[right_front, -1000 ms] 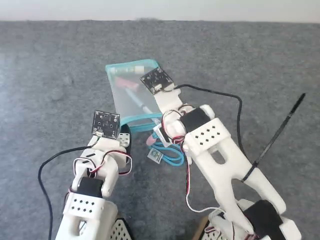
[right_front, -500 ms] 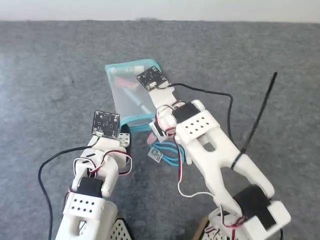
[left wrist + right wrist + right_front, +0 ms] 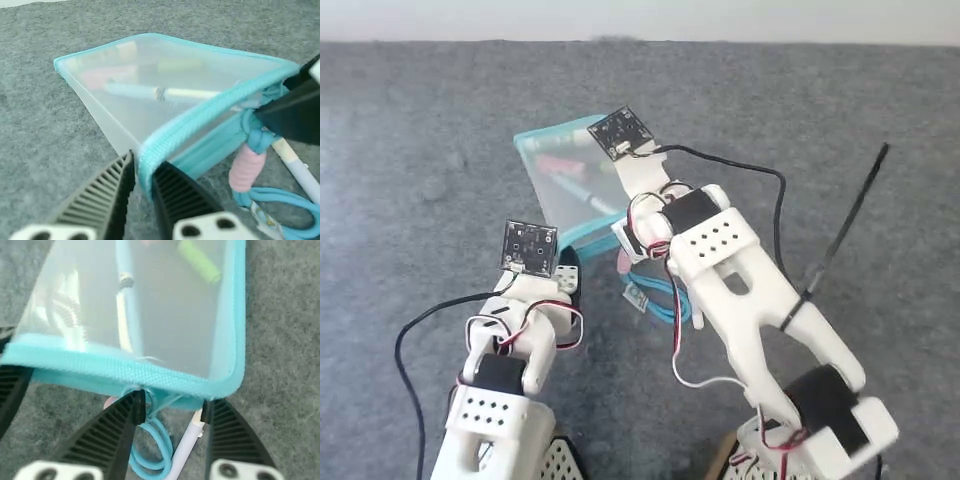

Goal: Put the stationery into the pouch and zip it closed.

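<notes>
Covering the table: grey felt-like mat [image 3: 420,130], on which all items rest.

Right arm [image 3: 750,290]: white, reaching from the near edge to the pouch. Right gripper [image 3: 172,407]: jaws parted at a moderate gap, set at the corner of the pouch's zip edge, with the teal edge between the two fingers. Whether they press on it cannot be told.

Left arm [image 3: 510,370]: white, shorter reach, standing at the near corner of the pouch. Left gripper [image 3: 142,165]: jaws narrow, clamped on the end of the teal zip edge, holding that corner.

Pouch [image 3: 565,190]: translucent body with teal trim and zip, sloping up from the mat between the two grippers, with its zip edge towards the arms.

Blue cord [image 3: 270,205]: looped, on the mat just outside the zip edge, under the right arm.

Contents seen through the pouch wall:
- a pale blue and white pen [image 3: 160,92]
- a green marker [image 3: 197,260]
- a pink-red item [image 3: 100,77]

White pen [image 3: 295,165]: outside the pouch, on the mat beside the cord.

Pink piece [image 3: 247,167]: short and cylindrical, joined to the cord, just beside the zip edge.

Small tag [image 3: 637,297]: on the cord, near the right arm.
</notes>
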